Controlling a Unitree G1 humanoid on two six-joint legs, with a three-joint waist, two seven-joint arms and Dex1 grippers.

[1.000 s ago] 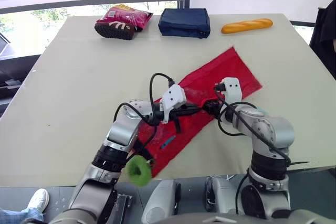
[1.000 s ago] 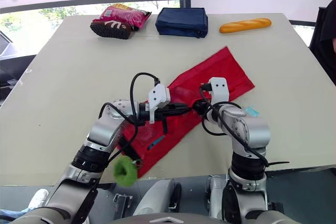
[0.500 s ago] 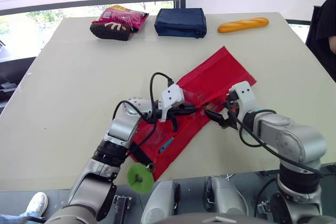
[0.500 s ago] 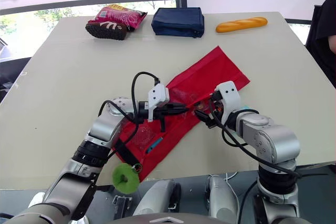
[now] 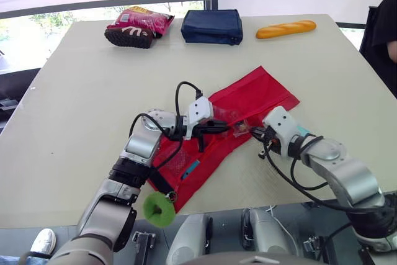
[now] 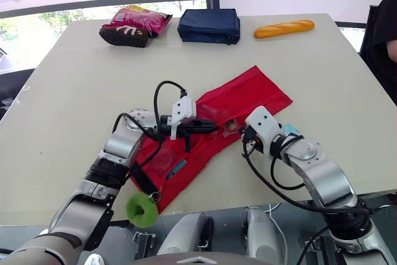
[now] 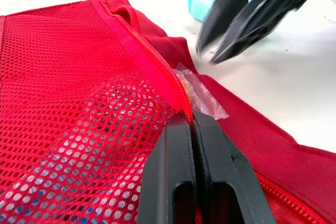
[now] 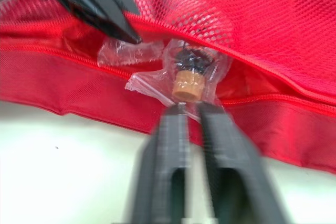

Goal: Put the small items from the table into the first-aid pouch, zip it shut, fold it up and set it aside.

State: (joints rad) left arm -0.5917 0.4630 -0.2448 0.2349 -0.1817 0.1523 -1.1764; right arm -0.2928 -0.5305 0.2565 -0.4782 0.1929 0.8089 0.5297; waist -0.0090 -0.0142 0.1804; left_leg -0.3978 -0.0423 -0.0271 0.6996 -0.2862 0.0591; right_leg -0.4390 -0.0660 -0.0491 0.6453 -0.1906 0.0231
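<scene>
The red mesh first-aid pouch [image 5: 263,98] lies unfolded across the middle of the table, its zip open. My left gripper [image 7: 192,120] is shut on the pouch's zipper edge [image 5: 218,126], holding the mouth up. A small clear packet [image 8: 187,75] with a tan piece inside sits at the pouch mouth [image 5: 239,128]. My right gripper [image 8: 193,110] is shut, its tips right at the packet's near edge; whether it pinches the film I cannot tell. A blue item [image 5: 191,169] shows through the mesh. A teal packet [image 5: 302,130] lies on the table beside my right wrist.
Along the far edge are a pink snack bag [image 5: 147,19] on a dark brown object [image 5: 127,36], a navy pouch [image 5: 212,26] and a bread loaf [image 5: 286,29]. A green ring [image 5: 160,208] hangs on a black strap at the front edge. A person in dark clothing [image 5: 386,29] stands at right.
My right gripper has turned at the pouch mouth and gone from open to shut, right by the clear packet at the opening. The left gripper keeps its hold.
</scene>
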